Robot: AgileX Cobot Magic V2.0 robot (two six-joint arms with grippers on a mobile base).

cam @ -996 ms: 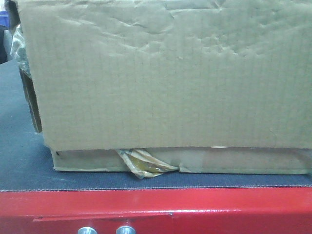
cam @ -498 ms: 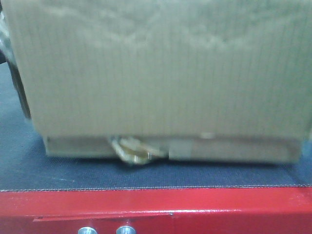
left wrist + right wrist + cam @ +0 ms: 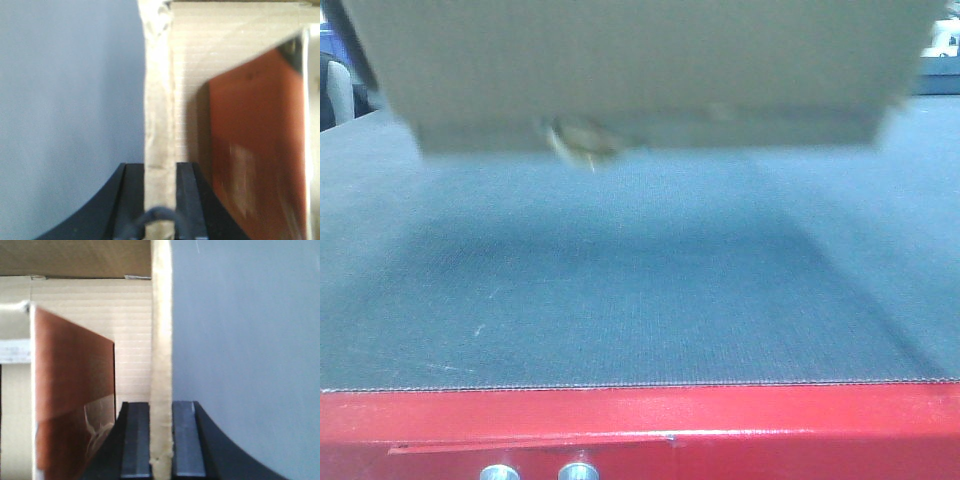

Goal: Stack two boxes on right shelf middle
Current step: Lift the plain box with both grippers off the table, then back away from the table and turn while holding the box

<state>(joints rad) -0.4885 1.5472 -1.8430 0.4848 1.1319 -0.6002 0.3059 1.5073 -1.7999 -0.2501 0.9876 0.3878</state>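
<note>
A large brown cardboard box [image 3: 640, 60] hangs blurred above the dark grey mat [image 3: 620, 280], filling the top of the front view. Torn yellowish tape [image 3: 580, 140] dangles from its lower edge. A narrower cardboard band [image 3: 750, 128] runs along the bottom; I cannot tell whether it is a separate box. My left gripper [image 3: 160, 167] is shut on the box's thin side wall [image 3: 160, 100]. My right gripper [image 3: 161, 405] is shut on the opposite wall [image 3: 161, 315]. The shelf is out of view.
The mat lies on a red metal frame [image 3: 640, 430] with two silver bolts [image 3: 540, 472] at its front. Inside the box stands a reddish-brown panel [image 3: 255, 140], which the right wrist view also shows [image 3: 70, 390]. Blue-grey mat [image 3: 240, 340] lies beyond the box's outer sides.
The box has risen off the mat. It filled the front view a second ago. Now only its lower part shows at the top, with bare mat beneath.
</note>
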